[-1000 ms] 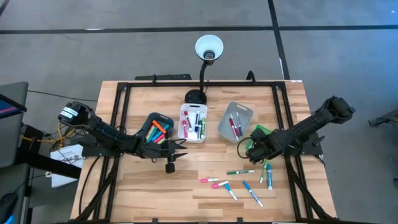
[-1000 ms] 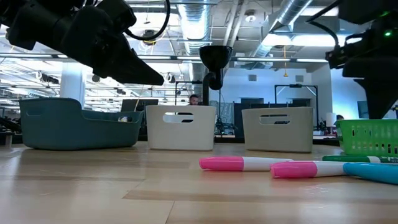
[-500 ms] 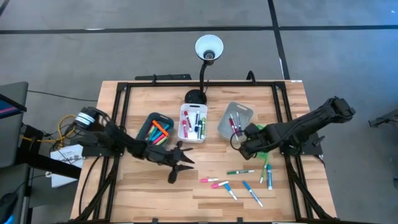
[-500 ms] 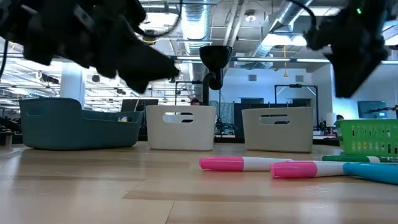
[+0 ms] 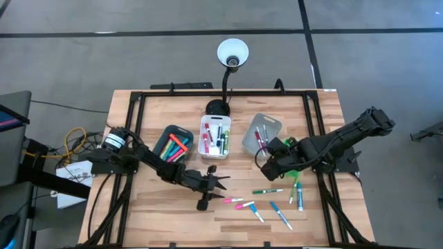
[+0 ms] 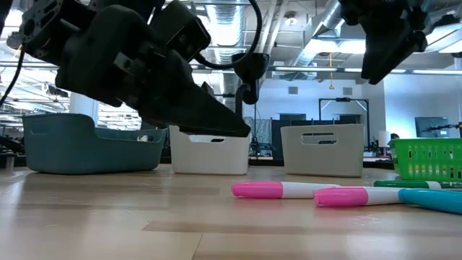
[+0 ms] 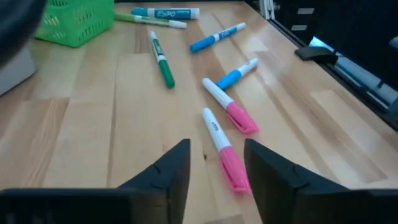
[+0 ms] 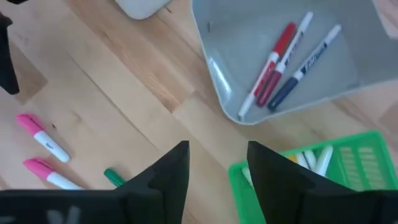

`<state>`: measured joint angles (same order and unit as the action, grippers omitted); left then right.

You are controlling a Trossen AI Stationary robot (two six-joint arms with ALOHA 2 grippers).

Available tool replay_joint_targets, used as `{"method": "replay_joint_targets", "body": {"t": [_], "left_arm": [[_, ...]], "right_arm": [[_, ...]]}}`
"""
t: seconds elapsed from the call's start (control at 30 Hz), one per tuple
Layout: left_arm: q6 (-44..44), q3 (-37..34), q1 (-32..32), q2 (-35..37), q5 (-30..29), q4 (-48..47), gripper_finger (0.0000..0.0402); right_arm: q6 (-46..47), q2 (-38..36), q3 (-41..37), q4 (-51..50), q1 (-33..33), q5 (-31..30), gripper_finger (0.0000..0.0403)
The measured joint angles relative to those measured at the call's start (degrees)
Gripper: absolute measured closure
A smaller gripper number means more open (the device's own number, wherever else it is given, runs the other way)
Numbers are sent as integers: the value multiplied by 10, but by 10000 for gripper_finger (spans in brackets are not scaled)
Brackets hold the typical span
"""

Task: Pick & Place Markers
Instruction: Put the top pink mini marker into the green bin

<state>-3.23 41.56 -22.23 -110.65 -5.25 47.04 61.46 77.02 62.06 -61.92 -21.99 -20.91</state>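
- From above I counted four bins in a row on the wooden table: a teal bin, a white bin, a grey bin and, mostly under my right arm, a green basket. A black desk lamp stood behind them. About seven loose markers lay in front of the grey bin and basket: two pink markers, three blue ones and two green ones. More markers filled the teal, white and grey bins.
- In that same view my left arm reached low across the table, my left gripper just short of the pink pair; my right gripper hung by the grey bin's front corner.
- At table height I saw two pink markers lying end to end, a blue one beside them, and my left gripper above the wood, not touching it.
- My left wrist camera showed my left fingers parted and holding nothing, one pink-capped marker lying between them and a second just beyond; past those I counted three blue and two green.
- My right wrist camera showed my right fingers apart and empty, above bare wood between the grey bin, which held three markers, and the green basket.
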Motion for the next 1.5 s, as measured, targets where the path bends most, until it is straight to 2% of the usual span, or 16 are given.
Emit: {"method": "replay_joint_targets", "body": {"t": [0.27, 0.53, 0.7, 0.83, 1.0, 1.13, 1.23, 1.5], "left_arm": [[-1, 10, 0, -17, 20, 0, 206], [1, 65, -4, -92, 19, 1, 202], [1, 68, -6, -113, 16, 4, 203], [1, 69, -7, -116, 2, -3, 226], [0, 70, -6, -116, -19, -11, 300], [-1, 70, -5, -116, -22, -11, 364], [-3, 70, -3, -115, -31, -11, 365], [7, 65, -3, -75, -90, -41, 349]], "right_arm": [[-5, 1, 0, 28, -1, -20, 261], [-6, 1, 0, 71, 0, -34, 267], [-6, 1, 0, 77, -1, -35, 268], [-6, 1, 0, 78, -1, -50, 270], [-8, 1, -1, 86, -1, -51, 270], [-35, 1, -28, 154, -1, -54, 270], [-87, 1, -60, 242, -1, -49, 272], [-340, 2, -150, 495, -32, -41, 275]]}}
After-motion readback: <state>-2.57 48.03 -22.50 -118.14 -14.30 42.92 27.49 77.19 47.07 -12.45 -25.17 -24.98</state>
